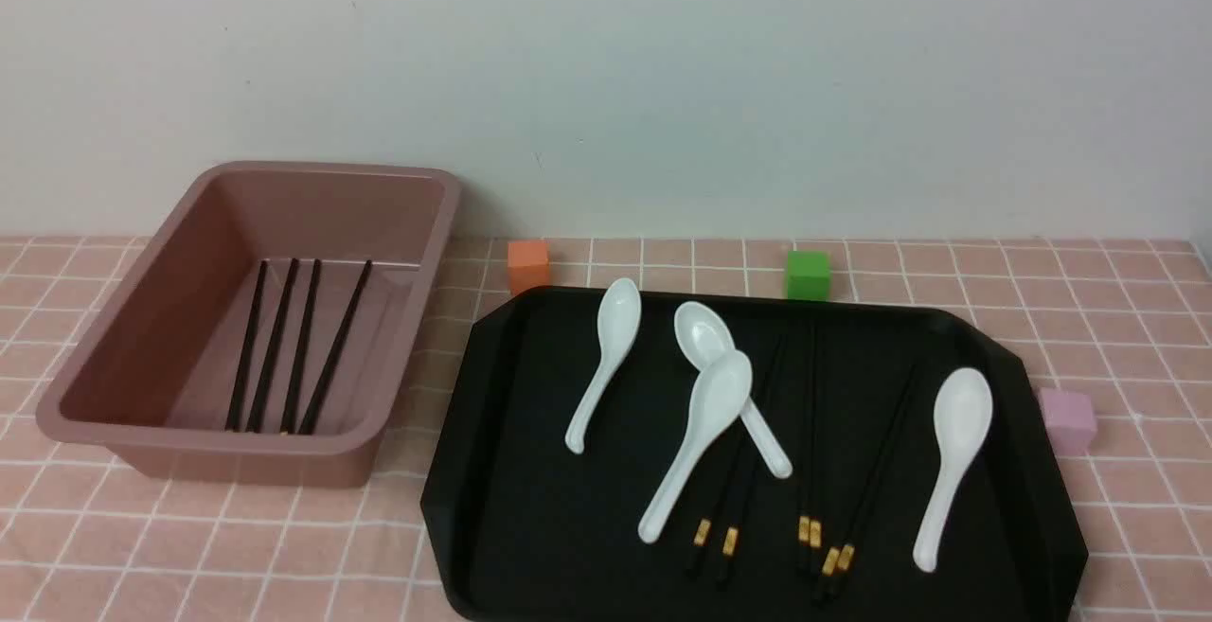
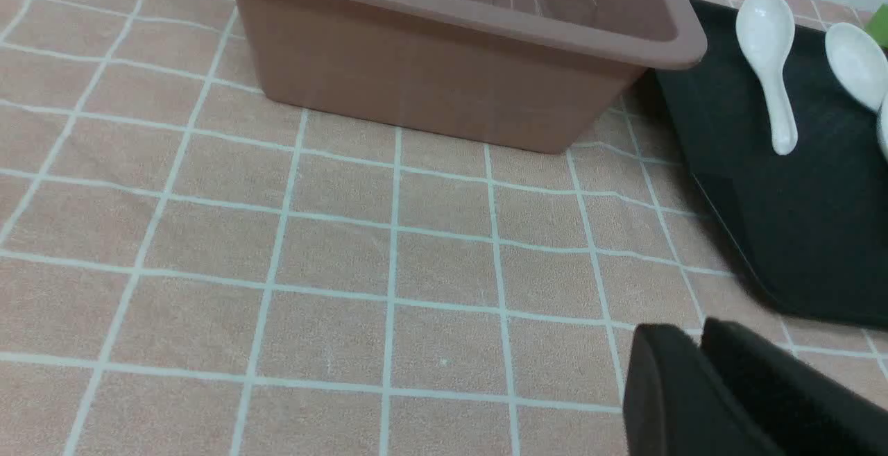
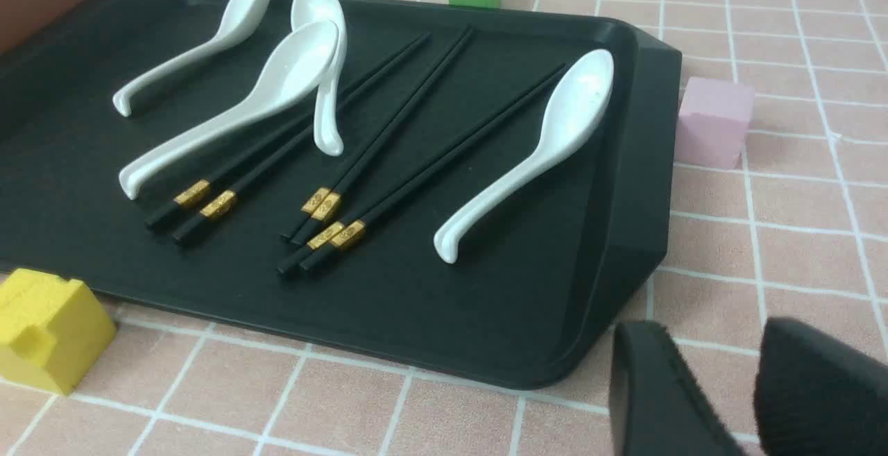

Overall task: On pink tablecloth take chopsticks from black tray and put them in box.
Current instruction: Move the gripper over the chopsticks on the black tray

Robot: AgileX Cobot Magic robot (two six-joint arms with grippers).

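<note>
Currently six thin black chopsticks with gold bands [image 3: 386,130] lie in three pairs on the large glossy black rectangular tray [image 1: 530,508], thick ends toward the robot. The left pair is partly covered by two crossed white ceramic spoons [image 1: 705,414]. A third spoon lies apart near the tray's left side and a fourth near its right side, just beside the right pair.

Four more black chopsticks [image 1: 300,347] lie side by side on the floor of the deep dusty-pink plastic box [image 1: 123,338], which stands left of the tray on the pink tablecloth with white grid lines [image 1: 1117,319] covering the worktop.

A small orange cube [image 1: 527,265] and a green cube [image 1: 808,274] sit on the cloth behind the tray, a pale pink cube [image 1: 1067,420] is just beside its right edge, and a yellow block [image 3: 45,327] is near its front edge.

The left hand [image 2: 683,331] hangs over bare cloth in front of the box with its fingers pressed together, gripping nothing. The right hand [image 3: 714,334] is near the tray's front right corner, fingers parted by a moderate gap, with nothing between them.
</note>
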